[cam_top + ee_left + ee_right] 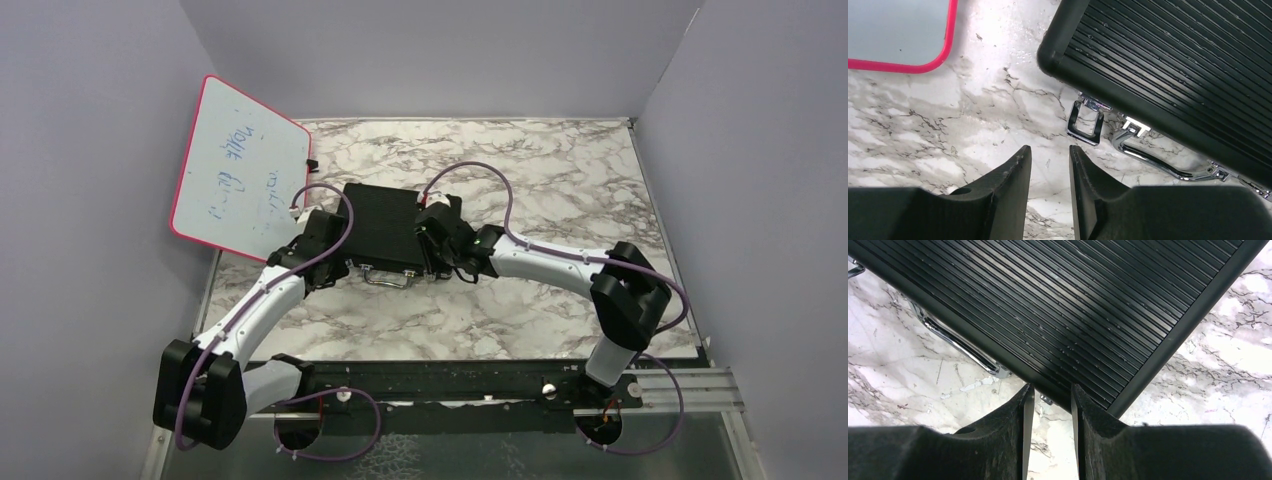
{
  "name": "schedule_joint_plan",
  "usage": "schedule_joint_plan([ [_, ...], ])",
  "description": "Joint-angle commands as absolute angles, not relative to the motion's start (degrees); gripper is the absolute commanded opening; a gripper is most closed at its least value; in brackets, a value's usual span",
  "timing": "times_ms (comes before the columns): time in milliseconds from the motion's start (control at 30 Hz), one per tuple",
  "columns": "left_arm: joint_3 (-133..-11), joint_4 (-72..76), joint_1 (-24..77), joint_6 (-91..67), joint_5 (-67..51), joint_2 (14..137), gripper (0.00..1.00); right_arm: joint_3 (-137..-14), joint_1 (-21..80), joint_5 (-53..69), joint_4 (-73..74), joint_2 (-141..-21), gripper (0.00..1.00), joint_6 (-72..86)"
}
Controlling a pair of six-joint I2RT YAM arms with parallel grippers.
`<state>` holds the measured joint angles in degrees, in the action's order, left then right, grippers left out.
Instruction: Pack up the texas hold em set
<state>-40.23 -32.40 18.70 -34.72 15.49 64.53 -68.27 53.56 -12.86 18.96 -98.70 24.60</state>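
Note:
The black ribbed briefcase (382,228) lies closed at the middle of the marble table, its silver handle (388,280) facing the arms. In the left wrist view the case (1173,55) fills the upper right, with a silver latch (1085,125) flipped out and the handle (1168,160) beside it. My left gripper (1049,150) is open and empty over bare marble just short of that latch, at the case's front left corner (335,262). My right gripper (1051,389) is open and empty at the case's front right corner (440,262), with the case edge (1088,305) and a small latch (1046,400) between its tips. Chips, cards, dice and buttons are out of view.
A pink-framed whiteboard (240,170) leans at the back left, close to the left arm; its corner shows in the left wrist view (898,30). Lilac walls close the table on three sides. The black mounting rail (450,385) runs along the near edge.

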Motion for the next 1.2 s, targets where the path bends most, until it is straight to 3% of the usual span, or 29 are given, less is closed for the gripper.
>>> schedule_joint_plan([
  [0,-40.44,-32.15,18.21,-34.8,14.97,65.36,0.36,-69.81,53.61,-15.08,22.59,-101.23,0.36,24.46],
  [333,-42.99,-32.14,18.02,-34.63,14.64,63.27,0.38,-68.92,53.59,-14.45,21.98,-101.21,0.35,24.43],
  [700,-43.56,-29.41,17.81,-34.36,13.01,68.93,0.36,-68.14,53.54,-13.94,22.11,-100.92,0.35,24.58],
  [1000,-39.12,-29.26,17.84,-35.79,9.14,69.7,0.15,-67.11,53.57,-14.12,21.96,-100.76,0.34,24.79],
  [1167,-37.28,-26.02,17.76,-35.86,5.26,71.93,0.14,-67.18,53.55,-13.31,21.7,-101.29,0.34,24.7],
])
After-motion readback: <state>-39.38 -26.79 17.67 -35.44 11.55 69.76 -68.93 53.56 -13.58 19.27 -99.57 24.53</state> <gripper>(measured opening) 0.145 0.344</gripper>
